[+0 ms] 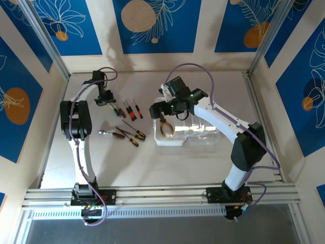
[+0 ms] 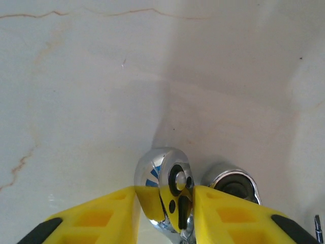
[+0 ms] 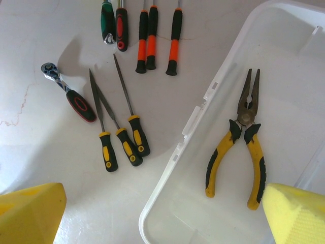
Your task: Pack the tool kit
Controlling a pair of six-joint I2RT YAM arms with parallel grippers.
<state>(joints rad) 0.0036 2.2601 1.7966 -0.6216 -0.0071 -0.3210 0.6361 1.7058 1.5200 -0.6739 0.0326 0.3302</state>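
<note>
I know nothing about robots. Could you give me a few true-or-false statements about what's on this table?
1. The pliers lie inside the clear case. True.
2. The right gripper holds a screwdriver. False: it is open and empty.
3. Three yellow-handled tools lie on the table. True.
4. The ratchet is in the case. False: it lies on the table.
5. The left gripper hangs over the case. False: its fingers flank a shiny metal tool away from it.
</note>
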